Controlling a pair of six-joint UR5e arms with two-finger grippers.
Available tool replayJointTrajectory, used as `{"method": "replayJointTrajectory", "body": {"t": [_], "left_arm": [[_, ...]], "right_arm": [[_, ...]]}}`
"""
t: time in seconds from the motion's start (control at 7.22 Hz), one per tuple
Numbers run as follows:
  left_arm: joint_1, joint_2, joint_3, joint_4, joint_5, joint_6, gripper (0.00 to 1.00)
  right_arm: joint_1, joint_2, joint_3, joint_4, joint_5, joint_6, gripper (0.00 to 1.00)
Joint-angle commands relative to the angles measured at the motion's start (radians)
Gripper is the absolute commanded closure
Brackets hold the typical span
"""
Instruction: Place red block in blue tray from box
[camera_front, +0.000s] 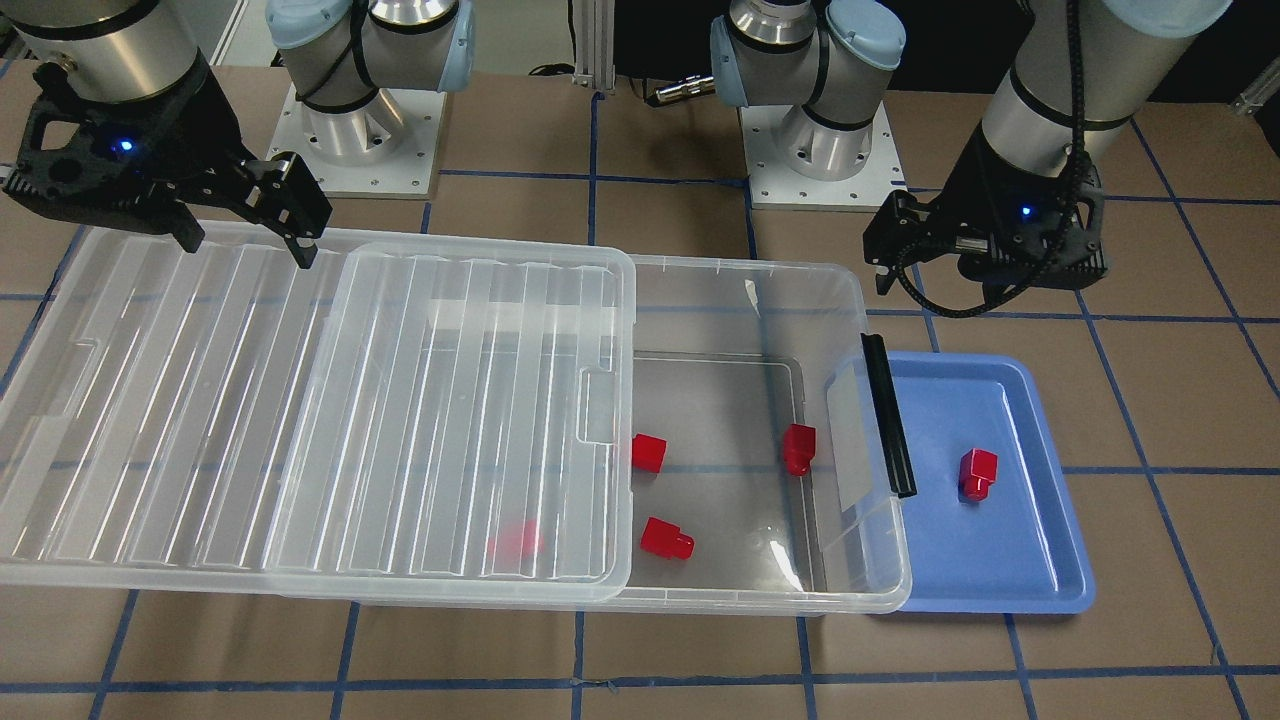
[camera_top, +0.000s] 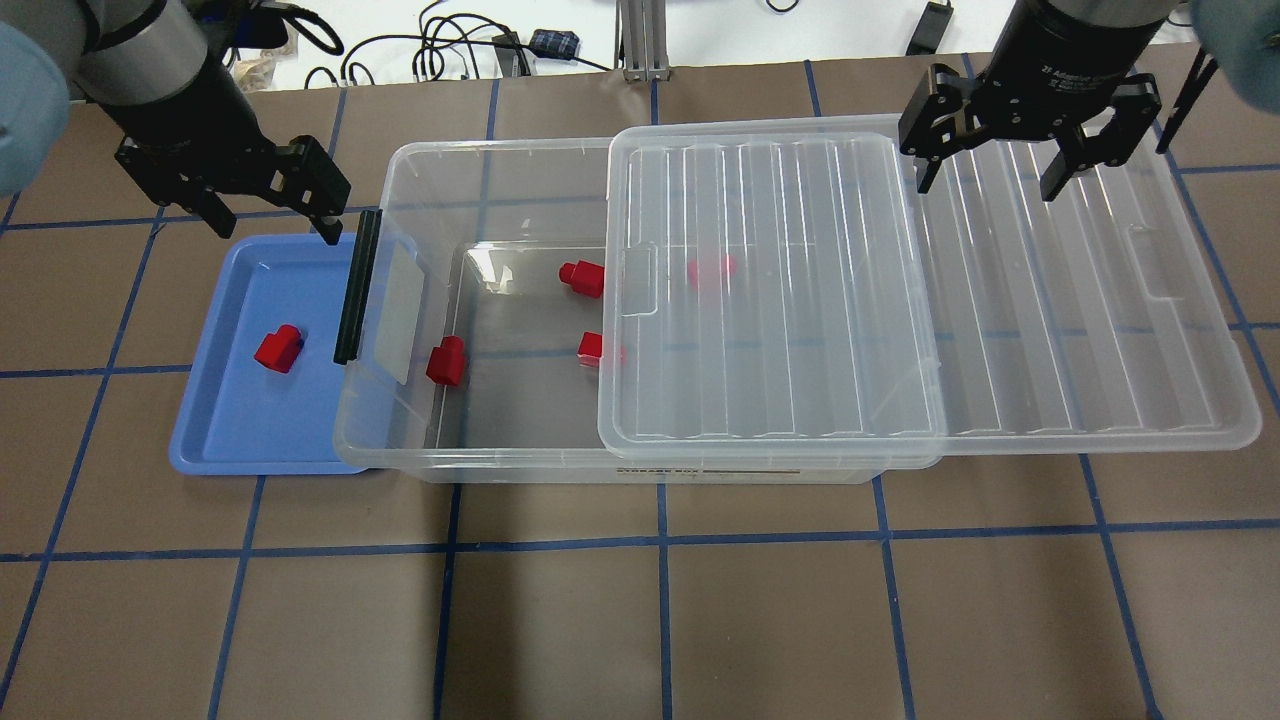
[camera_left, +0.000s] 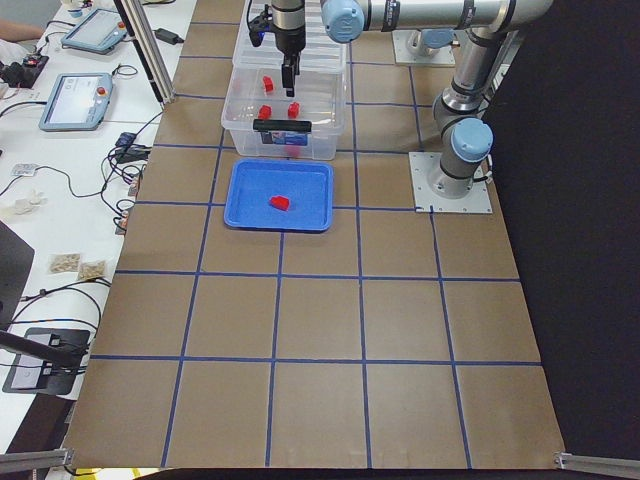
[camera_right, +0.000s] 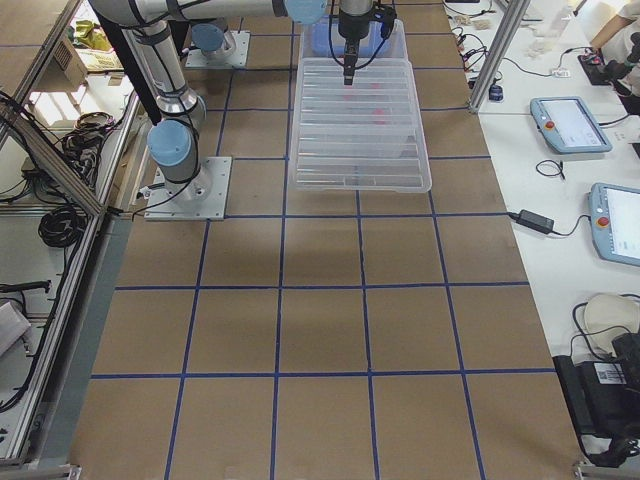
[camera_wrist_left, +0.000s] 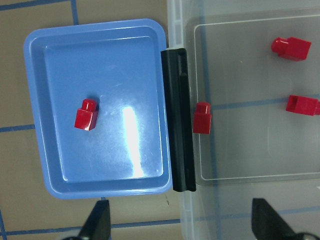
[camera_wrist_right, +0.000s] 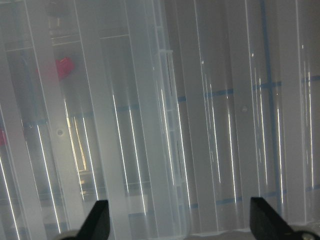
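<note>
**Item: red block** (camera_top: 277, 349). One piece, glossy red, with a cube body and a round stub at one end. It lies outside the box (camera_top: 500, 165), just past the box's clip end, on the floor of the blue tray (camera_top: 215, 430). It is clear of the tray's rim and nothing grips it.

**Handling (judged):** Light and rigid, and not fragile. The glossy skin is probably slippery. It is best taken across two opposite flat faces of the cube body, not by the narrower stub.

**Like pieces:** There are four in the box. Three lie on the open floor, one of them close to the clip-end wall. The fourth shows only as a red blur under the lid (camera_top: 780, 300).

**Blue tray:** Set against the box's clip end. Whether it touches the box or tucks under it cannot be told.

**Box:** Clear bin with a black bar clip (camera_top: 357, 285) on its tray-side end. The ribbed lid covers the half away from the clip and overhangs that far end.

**Left gripper** (camera_top: 272, 225): Jaws wide apart and empty. It is raised just beside the box's clip end.

**Right gripper** (camera_top: 988, 185): Jaws wide apart and empty. It is raised over the lid overhang beyond the box's far end.
</note>
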Motion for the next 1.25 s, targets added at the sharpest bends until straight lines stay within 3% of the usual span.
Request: {"method": "replayJointTrajectory", "body": {"t": [0.0, 1.11], "left_arm": [[-0.01, 0.017, -0.028, 0.001, -0.003, -0.006, 0.0], [-0.01, 0.017, -0.029, 0.01, -0.012, -0.108, 0.0]], "right_arm": [[0.0, 0.0, 0.0, 0.0, 0.0, -0.002, 0.0], [0.0, 0.003, 0.003, -0.001, 0.0, -0.012, 0.0]]}}
